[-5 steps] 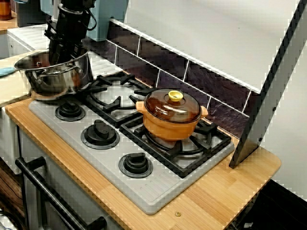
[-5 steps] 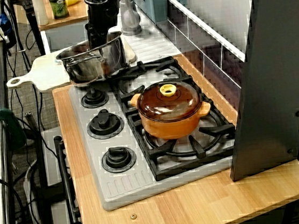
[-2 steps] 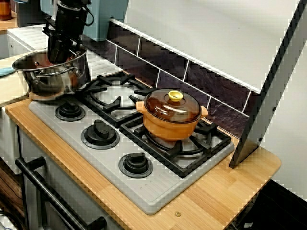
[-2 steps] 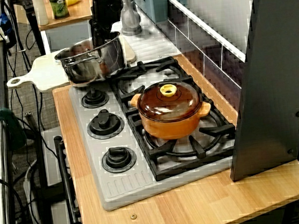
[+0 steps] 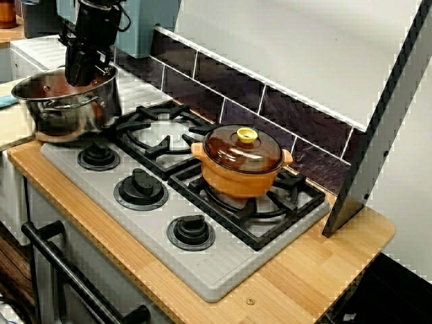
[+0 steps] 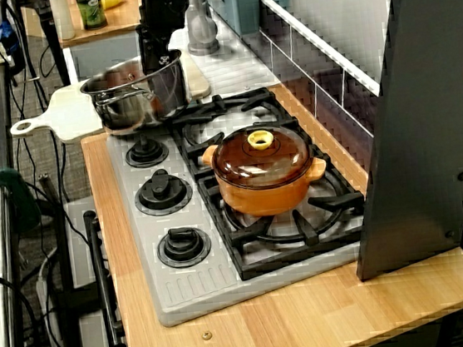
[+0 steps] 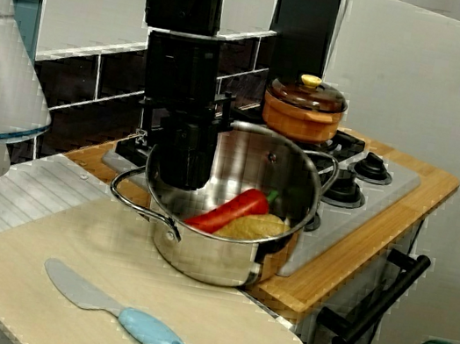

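Shiny steel pot (image 7: pixel 206 257), two loop handles, upright; red pepper (image 7: pixel 227 212), yellow food (image 7: pixel 253 227) inside; at stove (image 7: pixel 399 175) end by cutting board (image 7: pixel 40 237).

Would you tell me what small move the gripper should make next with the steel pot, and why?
Probably shift the steel pot slightly further over the cutting board before lowering it. The gripper clamps its rim, and its base straddles the board's edge and the wooden counter; the knife lies apart.
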`<state>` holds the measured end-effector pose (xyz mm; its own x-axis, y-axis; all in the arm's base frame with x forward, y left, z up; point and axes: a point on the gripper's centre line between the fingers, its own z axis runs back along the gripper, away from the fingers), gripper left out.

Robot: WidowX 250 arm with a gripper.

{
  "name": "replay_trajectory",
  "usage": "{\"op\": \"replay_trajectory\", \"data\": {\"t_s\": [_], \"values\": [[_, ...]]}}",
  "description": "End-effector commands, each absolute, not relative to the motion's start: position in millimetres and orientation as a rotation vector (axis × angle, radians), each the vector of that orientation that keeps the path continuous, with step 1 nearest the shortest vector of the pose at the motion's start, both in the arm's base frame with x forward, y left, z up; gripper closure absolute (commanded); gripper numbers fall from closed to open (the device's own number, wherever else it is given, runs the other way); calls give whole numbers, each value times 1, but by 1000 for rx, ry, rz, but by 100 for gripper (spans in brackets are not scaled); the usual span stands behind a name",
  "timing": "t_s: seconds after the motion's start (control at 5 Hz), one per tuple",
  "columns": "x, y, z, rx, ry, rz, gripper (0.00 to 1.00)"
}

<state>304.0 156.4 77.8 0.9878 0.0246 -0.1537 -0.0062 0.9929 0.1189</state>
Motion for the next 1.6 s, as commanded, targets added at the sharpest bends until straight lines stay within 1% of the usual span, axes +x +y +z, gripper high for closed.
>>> {"op": "replay_trajectory", "data": {"t_s": [0.0, 0.2, 0.4, 0.6, 0.8, 1.0, 1.2, 1.4], "values": [[317, 191, 86, 155, 151, 99, 100], [314, 211, 82, 135, 162, 134, 100], [314, 216, 82, 140, 170, 136, 100], [310, 215, 84, 133, 166, 129, 100], [308, 203, 86, 118, 152, 99, 100], [308, 187, 93, 80, 139, 65, 100], [311, 186, 99, 58, 133, 69, 100], [311, 185, 107, 34, 125, 66, 0]]}}
